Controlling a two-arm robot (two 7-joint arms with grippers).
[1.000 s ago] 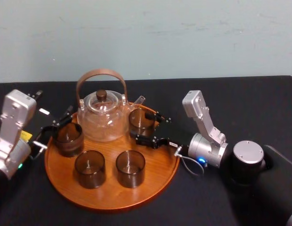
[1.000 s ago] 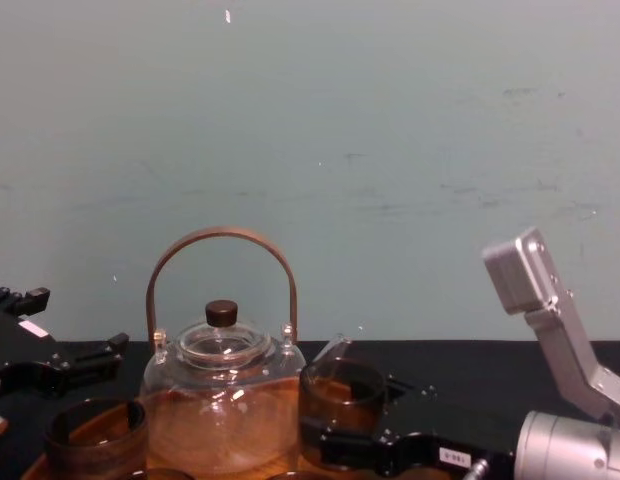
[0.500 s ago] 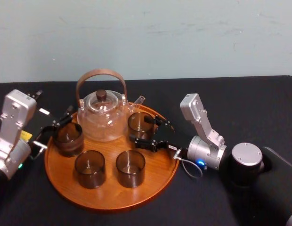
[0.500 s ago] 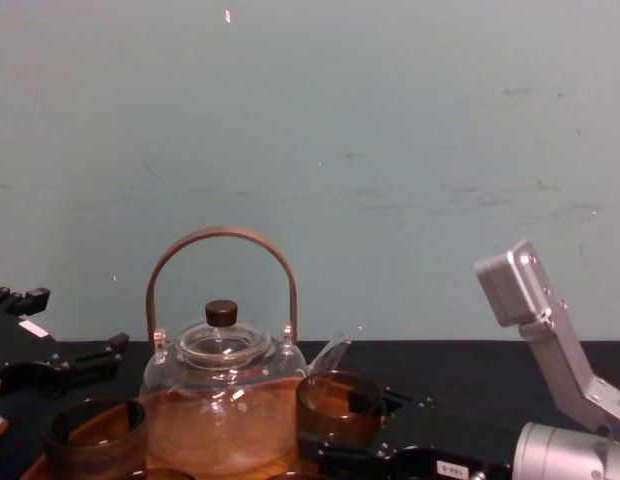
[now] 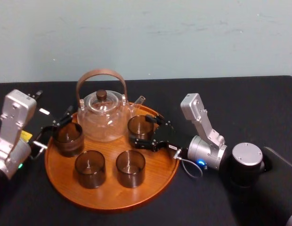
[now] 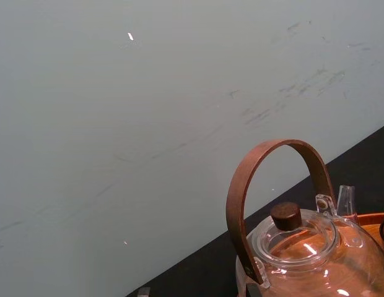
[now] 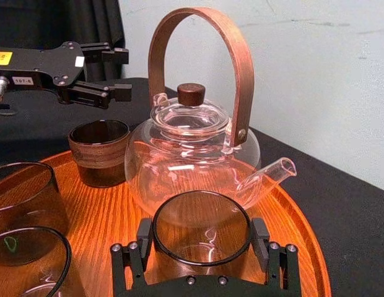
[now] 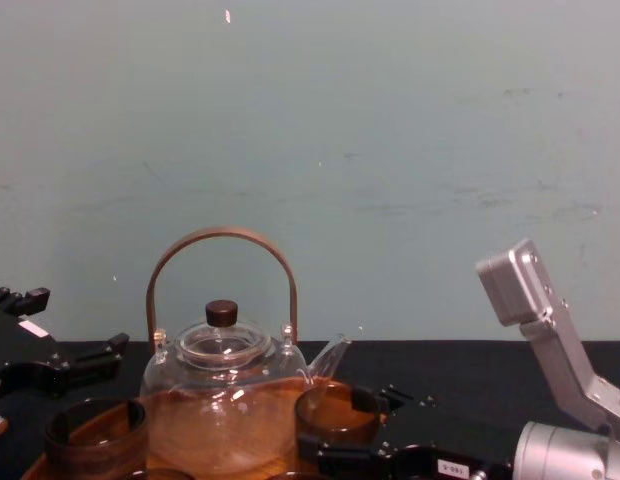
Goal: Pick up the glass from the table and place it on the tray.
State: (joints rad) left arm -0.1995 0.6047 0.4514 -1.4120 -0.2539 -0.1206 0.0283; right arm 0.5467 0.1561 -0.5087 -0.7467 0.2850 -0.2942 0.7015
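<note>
The right gripper (image 5: 142, 131), around the glass (image 5: 139, 124), has opened over the last second. The glass now sits at tray (image 5: 108, 197) level beside the teapot (image 5: 102, 117), released. The left gripper (image 5: 59, 121) idles open at the tray's left edge.

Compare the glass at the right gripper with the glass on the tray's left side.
The released glass sits by the spout of the teapot, between the open fingers of the right gripper. The left glass stands free, with the left gripper nearby but apart. The left glass looks darker, with a brown band round its wall, while the released glass is see-through. Both are upright and short, within the rim of the tray.
</note>
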